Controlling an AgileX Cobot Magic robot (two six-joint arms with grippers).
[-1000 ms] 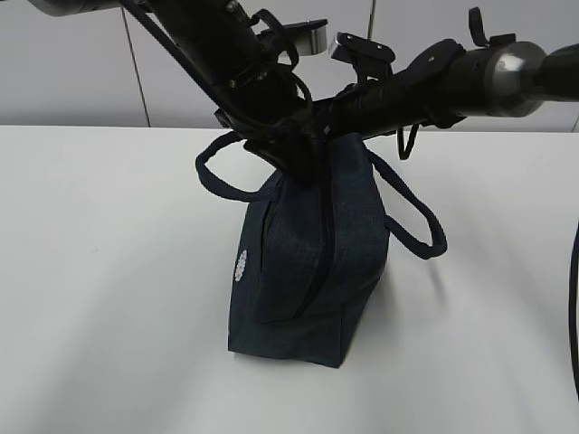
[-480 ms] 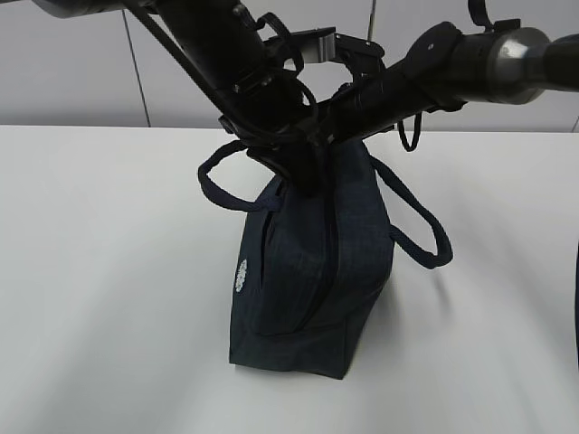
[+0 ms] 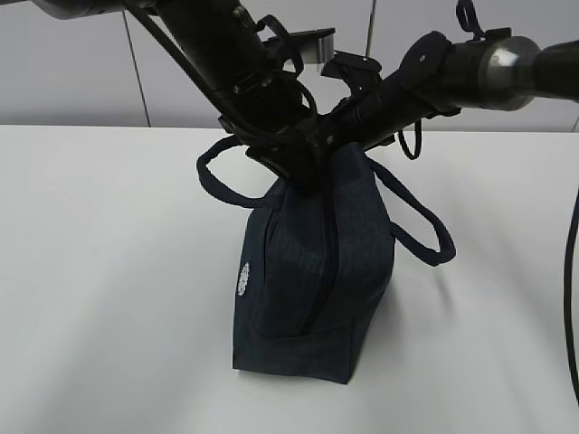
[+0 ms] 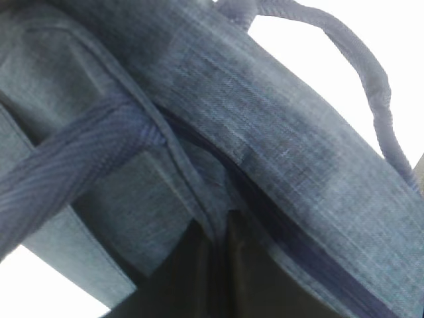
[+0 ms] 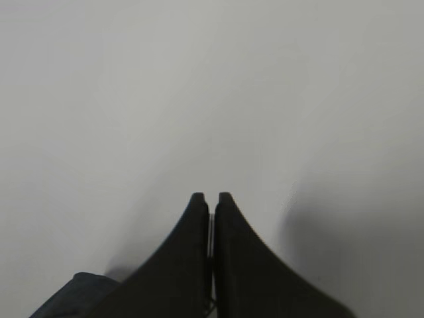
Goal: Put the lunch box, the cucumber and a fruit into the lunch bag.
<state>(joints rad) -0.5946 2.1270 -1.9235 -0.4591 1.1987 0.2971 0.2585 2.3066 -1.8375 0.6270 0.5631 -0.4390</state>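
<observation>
The lunch bag (image 3: 312, 271) stands upright near the middle of the white desk (image 3: 99, 271), its small white round logo (image 3: 242, 278) on the side facing left and a dark zipper line running down its near face. Its 2 loop handles hang out to either side, 1 to the left (image 3: 217, 181) and 1 to the right (image 3: 421, 226).

Both arms meet over the top end of the bag. The left tool (image 3: 303, 167) comes down from the upper left and sits right at the bag's top edge; its wrist view is filled with navy fabric, a handle strap (image 4: 86, 156) and the zipper seam, and its fingers are closed on the bag's edge.

The right tool (image 5: 212, 252) reaches in from the upper right to the same top end. Its 2 fingers (image 5: 182, 265) are pressed together, with only a thin sliver between them, and bag fabric shows at the lower left corner of its view.
</observation>
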